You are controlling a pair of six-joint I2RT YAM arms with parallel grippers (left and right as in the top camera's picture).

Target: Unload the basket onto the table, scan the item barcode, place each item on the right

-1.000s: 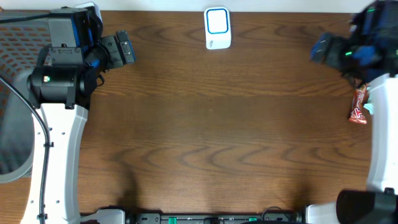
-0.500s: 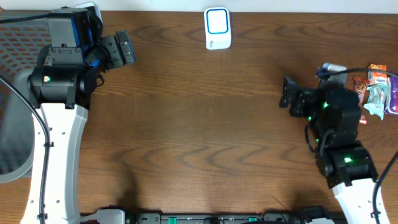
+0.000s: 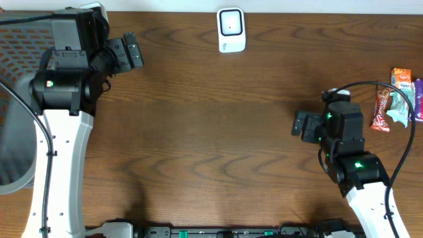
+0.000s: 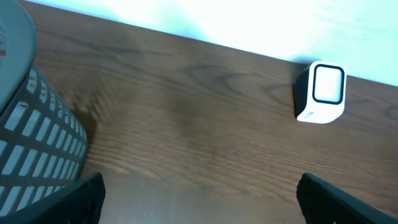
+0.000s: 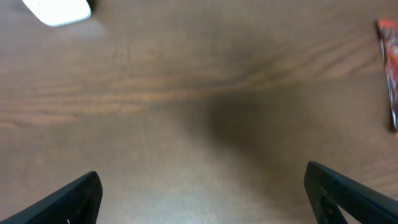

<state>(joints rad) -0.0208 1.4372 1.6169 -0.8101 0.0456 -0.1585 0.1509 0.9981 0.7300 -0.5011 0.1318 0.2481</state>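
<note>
Brown wood made the surface [image 3: 218, 132]. The left end effector [image 3: 131, 53] was wide open and empty — the white scanner [image 3: 231, 30] stood ahead of it, to its right. The right end effector [image 3: 302, 125] was wide open too — a red snack packet [image 3: 381, 111] lay off to its right, untouched.

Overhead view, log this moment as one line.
left fingers: open, empty | right fingers: open, empty | scanner: at far edge | snack packets: at right edge, untouched | scan: not yet done
</note>
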